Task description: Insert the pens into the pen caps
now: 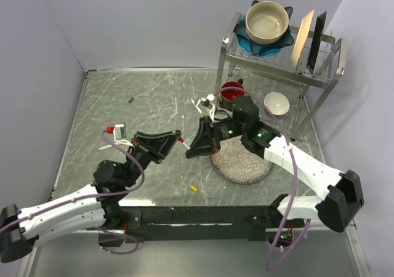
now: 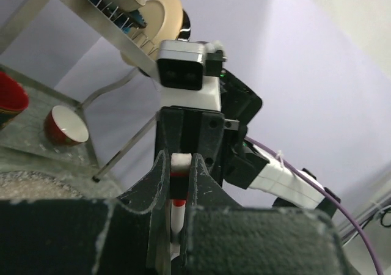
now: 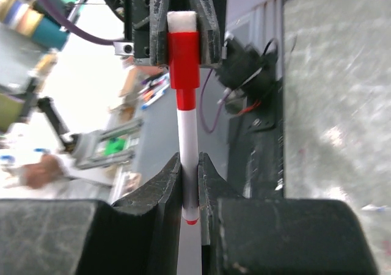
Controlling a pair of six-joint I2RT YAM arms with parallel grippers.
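Observation:
My left gripper and right gripper meet tip to tip above the table's middle. In the right wrist view my right gripper is shut on the white barrel of a pen with a small red tip. The pen's far end sits inside the red pen cap, which my left gripper is shut on. The red cap shows between its fingers. A yellow cap lies near the front. A dark green cap lies at the back left. Two other pens lie beside the rack.
A steel dish rack with a bowl and plates stands at the back right. A red cup and a white bowl stand under it. A grey round mat lies under my right arm.

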